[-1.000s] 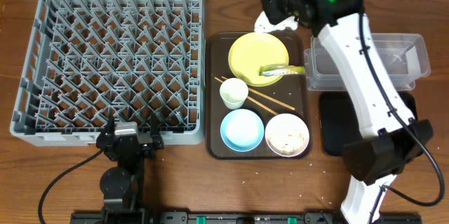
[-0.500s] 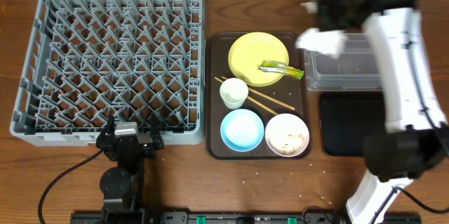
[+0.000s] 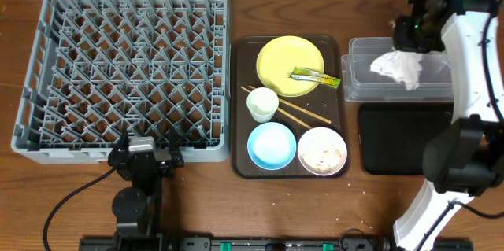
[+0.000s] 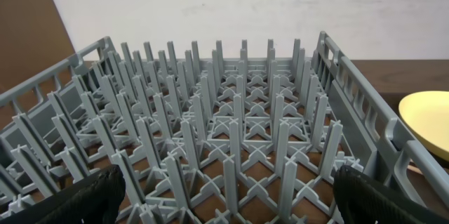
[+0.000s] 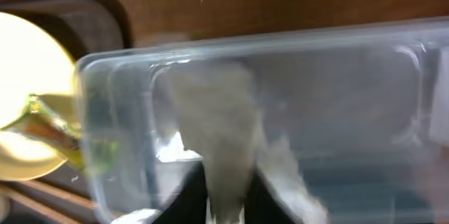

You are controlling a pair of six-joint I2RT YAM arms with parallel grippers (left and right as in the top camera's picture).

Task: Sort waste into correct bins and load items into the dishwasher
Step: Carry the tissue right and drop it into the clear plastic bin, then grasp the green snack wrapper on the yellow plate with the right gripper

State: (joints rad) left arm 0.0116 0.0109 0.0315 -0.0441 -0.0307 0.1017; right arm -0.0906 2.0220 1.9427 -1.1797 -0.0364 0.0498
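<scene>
I see the crumpled white tissue (image 3: 398, 68) over the clear container (image 3: 352, 82) at upper right, the right gripper (image 3: 411, 35) just beside it, its jaws too blurred for me to tell their grip, the snack wrapper (image 3: 316, 78) on the yellow plate (image 3: 277, 58) at centre, and the left gripper (image 3: 146, 159) spread wide at lower left

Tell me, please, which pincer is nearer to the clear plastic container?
Right. The right pincer hangs directly over the clear plastic container; the left pincer sits far off to the side, at the near edge of the grey rack.
</scene>
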